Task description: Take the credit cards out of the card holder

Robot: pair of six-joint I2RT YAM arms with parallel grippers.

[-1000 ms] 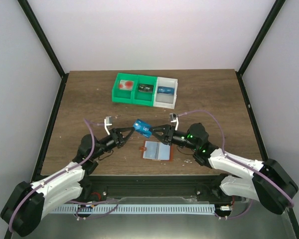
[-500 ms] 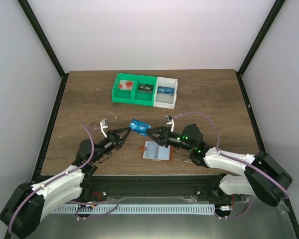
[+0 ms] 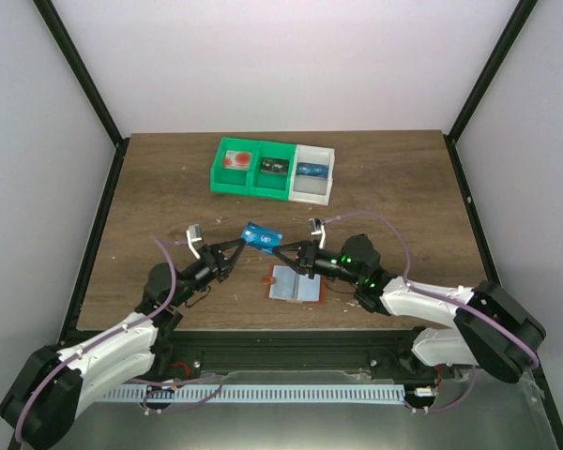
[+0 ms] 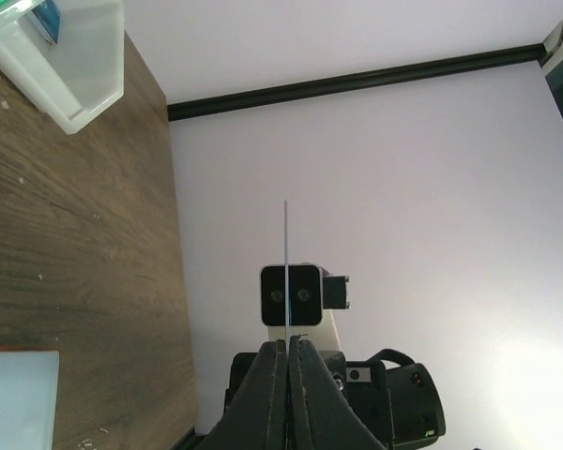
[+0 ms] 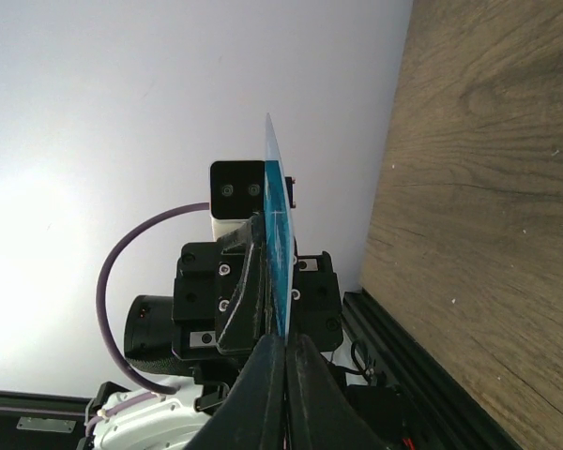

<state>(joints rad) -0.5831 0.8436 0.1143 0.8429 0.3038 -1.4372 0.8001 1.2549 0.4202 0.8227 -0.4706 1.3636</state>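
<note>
Brown wood-grain table [image 3: 394,197] carries the card holder and the bins noted below.

1. Nearest the arm bases, the card holder [image 3: 295,284] lies opened flat on the table, just right of centre. Its two pale grey-blue panels face up, with an orange-brown edge showing around them. Whether any card sits in the panels cannot be told.

2. Just beyond the holder, one blue credit card [image 3: 262,237] is held in the air, clear of the table and apart from the holder, between the two arms.
 - The left gripper [image 3: 240,246] has its fingers pressed together on the card's left end.
 - The right gripper [image 3: 284,250] pinches the card's right end, its fingers likewise closed on the plastic.
 - In the left wrist view the card appears edge-on, a thin straight line rising from between the closed fingers, with the opposite wrist directly behind it.
 - In the right wrist view a sliver of the card's blue face shows, clamped in the same manner.

3. Farthest back, well apart from the card, stands a row of bins [image 3: 272,171], two green compartments and one white. Each holds a small item, too small to identify.
</note>
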